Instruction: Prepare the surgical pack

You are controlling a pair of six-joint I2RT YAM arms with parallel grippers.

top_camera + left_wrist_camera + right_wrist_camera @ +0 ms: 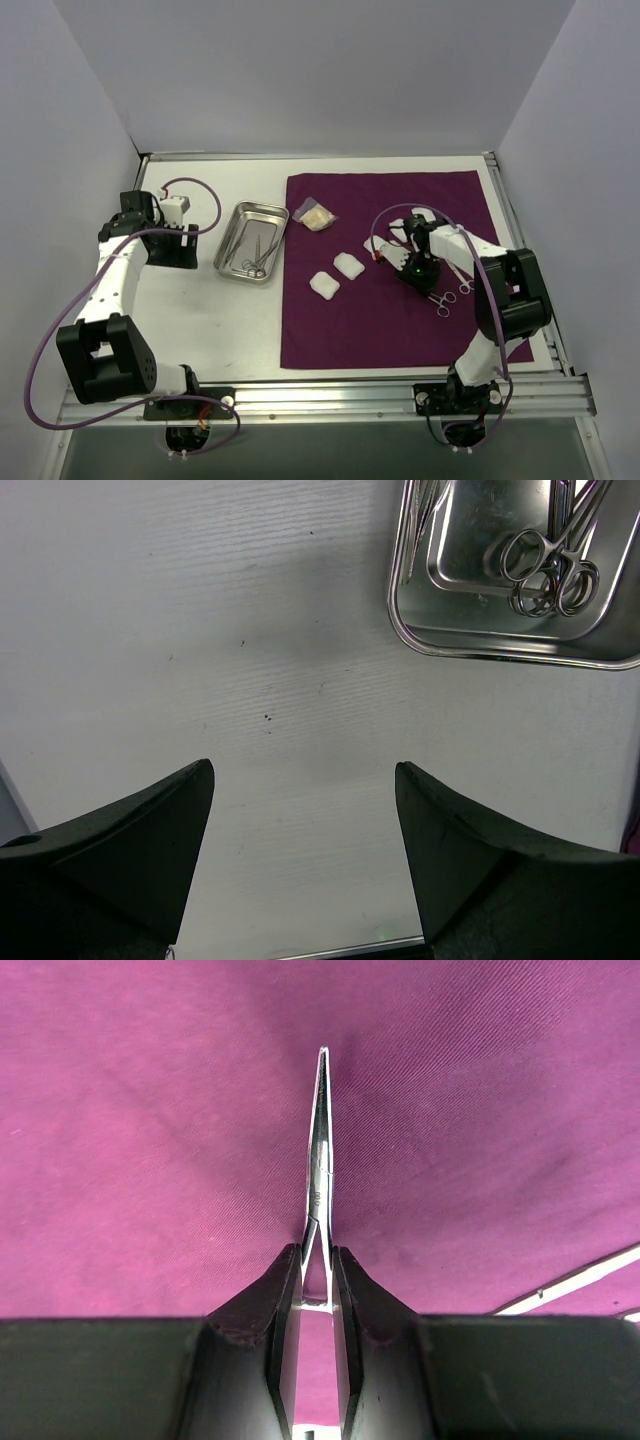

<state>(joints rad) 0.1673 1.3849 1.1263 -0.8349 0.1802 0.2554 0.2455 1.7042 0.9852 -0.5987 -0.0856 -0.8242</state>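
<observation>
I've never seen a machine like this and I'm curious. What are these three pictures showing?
They show two robot arms bolted to a table. The wide picture comes from a camera above and behind them. The other two come from little cameras on each arm's wrist. On the table lie a purple cloth, a steel tray holding scissor-like tools, and white gauze pads on the cloth. The right end effector has pinched a thin metal instrument, whose tip points out over the cloth. The left end effector is wide open, holding nothing, over bare table beside the tray.
</observation>
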